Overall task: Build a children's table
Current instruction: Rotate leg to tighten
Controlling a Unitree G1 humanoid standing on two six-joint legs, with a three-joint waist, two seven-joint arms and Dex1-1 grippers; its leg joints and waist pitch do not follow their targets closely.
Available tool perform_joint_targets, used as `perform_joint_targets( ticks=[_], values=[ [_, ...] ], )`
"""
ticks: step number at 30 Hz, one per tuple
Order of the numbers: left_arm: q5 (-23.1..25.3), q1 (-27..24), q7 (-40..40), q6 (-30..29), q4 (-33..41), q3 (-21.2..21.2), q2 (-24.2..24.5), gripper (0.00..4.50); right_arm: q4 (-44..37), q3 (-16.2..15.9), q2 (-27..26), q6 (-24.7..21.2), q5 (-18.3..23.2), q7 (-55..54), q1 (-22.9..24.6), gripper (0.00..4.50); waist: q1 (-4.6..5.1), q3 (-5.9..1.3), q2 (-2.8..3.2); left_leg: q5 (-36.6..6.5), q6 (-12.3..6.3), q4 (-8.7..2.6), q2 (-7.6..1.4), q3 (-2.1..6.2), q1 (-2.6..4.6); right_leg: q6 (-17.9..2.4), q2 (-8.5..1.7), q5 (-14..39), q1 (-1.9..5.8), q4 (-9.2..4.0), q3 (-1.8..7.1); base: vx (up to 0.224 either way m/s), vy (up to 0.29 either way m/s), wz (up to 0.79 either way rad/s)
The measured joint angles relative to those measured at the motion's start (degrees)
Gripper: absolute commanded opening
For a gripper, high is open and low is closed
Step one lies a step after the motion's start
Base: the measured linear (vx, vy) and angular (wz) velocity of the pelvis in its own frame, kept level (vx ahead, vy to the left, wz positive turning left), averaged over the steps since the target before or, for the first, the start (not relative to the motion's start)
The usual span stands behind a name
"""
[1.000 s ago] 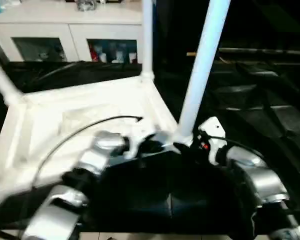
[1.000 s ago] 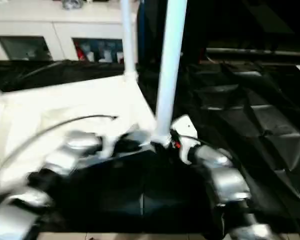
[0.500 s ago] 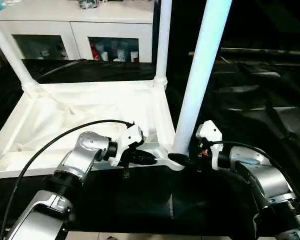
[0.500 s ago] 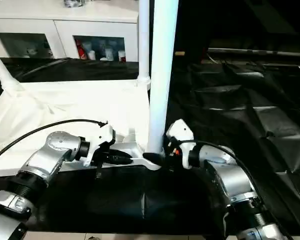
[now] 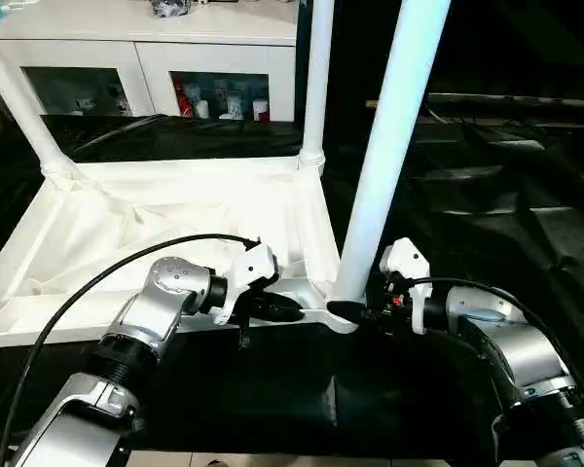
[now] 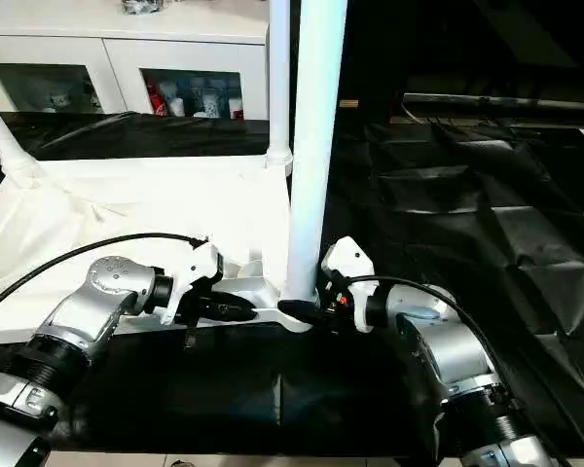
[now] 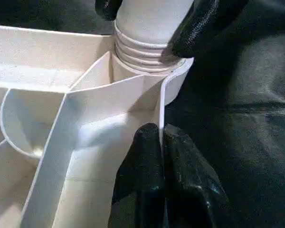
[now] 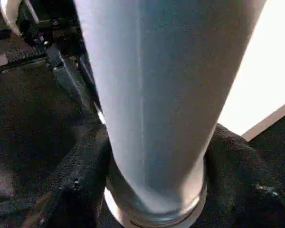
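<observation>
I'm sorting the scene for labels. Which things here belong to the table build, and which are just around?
Belongs to the job:
- top, upside down
- near leg in its corner socket
- far leg
- left leg
- left gripper, pinching the rim
- right gripper, around the near leg's base

Just around:
- cabinet with small items behind glass
- black sheet

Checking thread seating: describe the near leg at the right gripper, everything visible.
The near leg is a long white, smooth, plastic-looking tube, widening upward out of frame, standing almost upright with a slight lean. Its foot sits in the table top's near corner socket; several thread ridges still show above the socket rim. The right gripper has its black fingers around the base, touching it. The left gripper pinches the rim beside it.
</observation>
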State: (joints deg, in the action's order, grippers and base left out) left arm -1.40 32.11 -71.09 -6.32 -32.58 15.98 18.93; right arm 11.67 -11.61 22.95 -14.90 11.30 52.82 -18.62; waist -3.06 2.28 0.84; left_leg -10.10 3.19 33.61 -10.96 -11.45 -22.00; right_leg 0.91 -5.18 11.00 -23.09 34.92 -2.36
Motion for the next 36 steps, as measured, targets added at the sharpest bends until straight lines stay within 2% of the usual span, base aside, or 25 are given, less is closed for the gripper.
perform_joint_targets(
  ticks=[4,8,11,13,18,19,20,26,28,30,32,36],
  values=[
    [1.58,2.16,7.12,0.36,-3.71,-0.62,-3.19,0.00,4.04,2.86,-5.00,1.92,-1.92,-10.05,-0.40,2.54,0.49,-0.03,-0.05,0.00,0.00,0.11,0.04,0.00,0.07,-0.06,-0.02,-0.04,0.05,0.02,0.08,0.000,0.000,0.00],
    [4.32,5.05,17.41,0.04,-8.25,-1.05,-8.54,0.00,6.57,5.76,-11.68,-0.02,-4.79,-25.33,-1.88,2.54,0.88,-0.07,-0.07,0.00,0.00,0.11,0.11,0.00,0.19,0.20,-0.06,0.11,0.19,-0.01,0.10,0.000,0.000,0.00],
    [5.13,5.69,20.80,-0.61,-9.26,-1.04,-10.57,0.00,7.18,6.78,-13.91,-0.62,-5.29,-30.88,-2.23,2.53,0.83,-0.09,-0.03,0.00,0.00,0.08,0.15,0.01,0.32,0.23,-0.09,0.13,0.35,-0.05,0.11,0.000,0.000,0.00],
    [5.81,7.23,24.87,-1.86,-11.36,-1.37,-12.99,0.00,9.44,8.80,-17.90,-0.92,-6.15,-37.94,-3.93,2.53,0.89,-0.12,-0.07,0.00,0.00,0.09,0.16,0.02,0.36,0.24,-0.09,0.14,0.37,-0.07,0.12,0.000,0.000,0.00],
    [6.24,8.35,27.93,-2.76,-13.02,-1.37,-15.17,0.00,12.09,9.57,-20.11,-0.25,-7.53,-43.62,-5.87,2.53,1.10,-0.21,0.02,0.00,0.00,0.01,0.20,0.03,0.35,0.25,-0.10,0.14,0.43,-0.33,0.10,0.000,0.000,0.00],
    [6.24,8.42,27.90,-2.66,-13.17,-1.41,-15.19,0.00,12.26,9.57,-20.11,0.16,-7.52,-43.48,-5.86,2.53,1.09,-0.21,0.02,0.00,0.00,-0.03,0.20,0.04,0.35,0.25,-0.10,0.14,0.44,-0.38,0.08,0.000,0.000,0.00],
    [6.25,8.43,27.77,-2.50,-13.19,-1.44,-15.16,0.00,12.28,9.67,-19.93,0.63,-7.42,-42.78,-5.77,3.09,1.08,-0.21,0.04,0.00,0.00,-0.07,0.20,0.04,0.33,0.25,-0.10,0.14,0.43,-0.43,0.08,0.000,0.000,0.00],
    [5.87,8.37,24.24,-1.23,-13.15,-1.40,-13.63,0.00,10.73,9.51,-15.64,1.66,-4.98,-31.79,-4.13,3.66,0.94,-0.23,0.09,0.00,0.00,-0.20,0.18,0.04,0.26,0.23,-0.08,0.09,0.39,-0.44,0.02,0.000,0.000,0.00],
    [5.57,8.22,22.48,-0.65,-12.92,-1.44,-12.30,0.00,9.76,8.83,-13.93,1.30,-4.54,-28.53,-3.82,3.72,0.92,-0.23,0.08,0.00,0.00,-0.34,0.15,0.06,0.22,0.18,-0.06,0.03,0.31,-0.44,-0.08,0.000,0.000,0.00],
    [5.04,7.06,18.55,0.48,-11.35,-1.36,-10.29,0.00,7.09,5.91,-9.36,0.83,-3.91,-21.02,-2.48,3.78,0.73,-0.22,0.11,0.00,0.00,-0.40,0.10,0.07,0.13,-0.10,-0.05,-0.16,0.24,-0.43,-0.14,0.000,0.000,0.00],
    [4.10,5.98,14.46,1.31,-9.77,-1.17,-8.25,0.00,3.97,4.33,-5.24,0.30,-2.89,-14.47,-0.90,3.78,0.47,-0.24,0.16,0.00,0.00,-0.42,0.06,0.07,0.12,-0.08,-0.03,-0.15,0.23,-0.43,-0.17,0.000,0.000,0.00],
    [2.76,4.41,8.44,1.54,-7.29,-1.00,-5.29,0.00,1.50,3.53,-2.36,-0.51,-1.83,-7.88,0.20,3.78,0.55,-0.24,0.16,0.00,0.00,-0.42,0.03,0.05,0.03,-0.07,0.00,-0.12,0.12,-0.46,-0.15,0.000,0.000,0.00]
  ],
)
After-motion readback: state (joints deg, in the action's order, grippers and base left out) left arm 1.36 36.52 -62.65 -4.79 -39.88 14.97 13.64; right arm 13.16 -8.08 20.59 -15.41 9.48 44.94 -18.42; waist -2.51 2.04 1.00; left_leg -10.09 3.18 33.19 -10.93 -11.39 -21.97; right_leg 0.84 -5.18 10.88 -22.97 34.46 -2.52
